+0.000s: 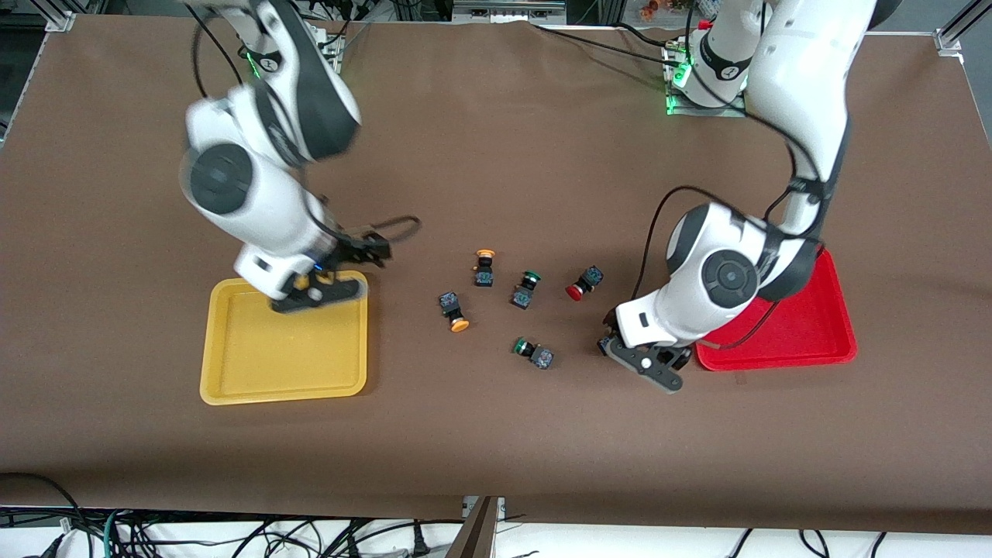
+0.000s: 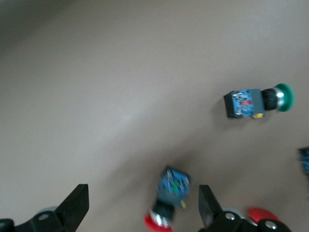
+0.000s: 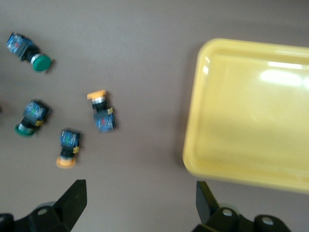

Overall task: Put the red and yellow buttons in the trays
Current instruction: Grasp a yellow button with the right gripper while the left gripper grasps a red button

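Two yellow-orange buttons (image 1: 485, 267) (image 1: 454, 311) and two red buttons (image 1: 583, 284) lie on the brown table between the yellow tray (image 1: 271, 364) and the red tray (image 1: 806, 333). One red button is mostly hidden under my left gripper in the front view. My right gripper (image 1: 322, 294) is open and empty over the yellow tray's edge nearest the buttons; its wrist view shows the tray (image 3: 251, 111) and both yellow buttons (image 3: 102, 115) (image 3: 67, 149). My left gripper (image 1: 639, 364) is open, well above the table beside the red tray's corner. In its wrist view a red button (image 2: 168, 200) lies between the open fingers (image 2: 77, 205), ungripped.
Two green-capped switches (image 1: 527, 288) (image 1: 533, 351) lie among the buttons; one also shows in the left wrist view (image 2: 256, 101). The left arm's bulk covers part of the red tray. Cables hang below the table's front edge.
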Action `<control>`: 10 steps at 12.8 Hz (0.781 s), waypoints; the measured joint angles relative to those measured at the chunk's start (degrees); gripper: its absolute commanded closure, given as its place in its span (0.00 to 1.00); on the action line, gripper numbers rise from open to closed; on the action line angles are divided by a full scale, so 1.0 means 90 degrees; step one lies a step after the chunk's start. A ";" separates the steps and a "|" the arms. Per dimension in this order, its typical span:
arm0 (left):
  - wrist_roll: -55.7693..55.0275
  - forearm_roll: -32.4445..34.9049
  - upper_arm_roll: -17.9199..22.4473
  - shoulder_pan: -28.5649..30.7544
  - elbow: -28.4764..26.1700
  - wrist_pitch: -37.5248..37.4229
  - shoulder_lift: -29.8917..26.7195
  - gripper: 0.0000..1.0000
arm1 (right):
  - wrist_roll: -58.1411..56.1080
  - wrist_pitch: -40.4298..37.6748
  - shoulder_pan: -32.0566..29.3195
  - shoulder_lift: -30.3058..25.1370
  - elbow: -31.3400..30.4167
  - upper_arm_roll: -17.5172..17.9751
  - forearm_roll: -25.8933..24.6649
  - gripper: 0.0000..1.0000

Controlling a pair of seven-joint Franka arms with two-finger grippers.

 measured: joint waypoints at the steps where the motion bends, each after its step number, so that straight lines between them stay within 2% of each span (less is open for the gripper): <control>1: 0.0345 0.0000 -0.0004 -0.0008 0.0017 0.0183 0.0212 0.00 | 0.0004 0.0520 0.0151 0.0375 0.0001 0.0006 0.0002 0.00; 3: 0.0596 0.0000 -0.0019 -0.0081 -0.0075 0.0174 0.0385 0.00 | 0.0046 0.1324 0.0369 0.0981 0.0019 0.0009 0.0090 0.00; 6: 0.0649 0.0000 -0.0076 -0.0211 -0.0443 0.0153 0.0407 0.00 | 0.0051 0.2078 0.0499 0.1581 0.0027 0.0017 0.0449 0.00; 7: 0.0661 0.0000 -0.0080 -0.0232 -0.0502 0.0153 0.0411 0.41 | 0.0130 0.2273 0.0582 0.1727 0.0029 0.0020 0.0544 0.00; 8: 0.0682 0.0000 -0.0080 -0.0243 -0.0524 0.0153 0.0412 0.76 | 0.0283 0.2434 0.0681 0.1844 0.0029 0.0024 0.0581 0.00; 9: 0.0709 0.0001 -0.0080 -0.0248 -0.0527 0.0153 0.0412 0.90 | 0.0475 0.2599 0.0808 0.1963 0.0032 0.0026 0.0583 0.00; 10: 0.0724 0.0001 -0.0077 -0.0248 -0.0527 0.0153 0.0412 0.98 | 0.0613 0.2729 0.0925 0.2056 0.0032 0.0026 0.0583 0.01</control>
